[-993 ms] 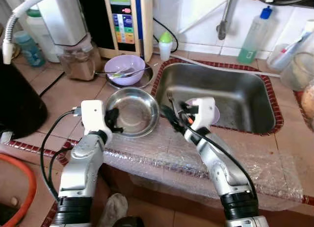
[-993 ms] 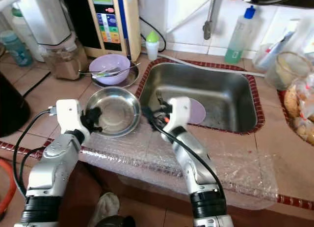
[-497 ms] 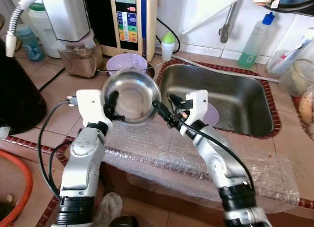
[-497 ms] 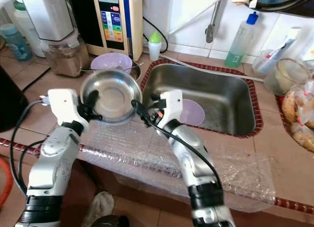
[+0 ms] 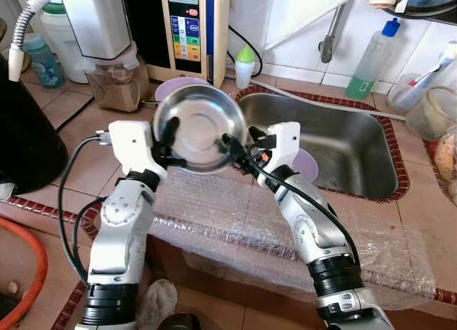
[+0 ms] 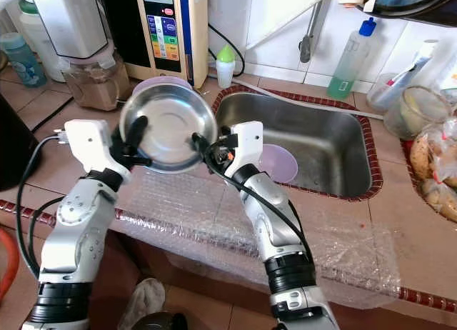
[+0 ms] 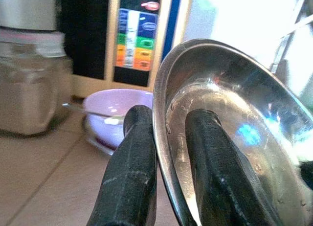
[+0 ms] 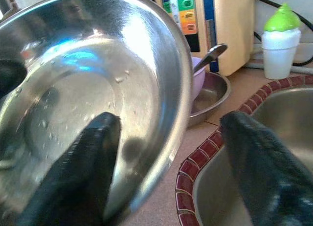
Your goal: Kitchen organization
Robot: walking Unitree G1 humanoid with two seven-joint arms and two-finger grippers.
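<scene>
A steel bowl (image 5: 196, 126) hangs tilted above the counter, its hollow facing me. My left gripper (image 5: 166, 135) is shut on the bowl's left rim; in the left wrist view the rim (image 7: 164, 133) is pinched between the two black fingers (image 7: 131, 172). My right gripper (image 5: 233, 148) is at the bowl's right rim, open: one finger (image 8: 83, 172) lies inside the bowl and the other (image 8: 264, 162) stands well outside it. A purple bowl (image 7: 115, 111) with a spoon sits on a steel plate behind. A second purple bowl (image 6: 278, 161) lies in the sink (image 5: 343, 133).
Bubble wrap (image 5: 235, 216) covers the counter's front edge. At the back stand a water machine (image 5: 189, 23), a jar of brown powder (image 5: 118, 87), a green-capped bottle (image 5: 245, 64) and a soap bottle (image 5: 371, 55). A black bin (image 5: 25, 141) is at the left.
The steel bowl has left the counter and risen, tipping up to face me. Both arms rose with it, the left holding its rim.
</scene>
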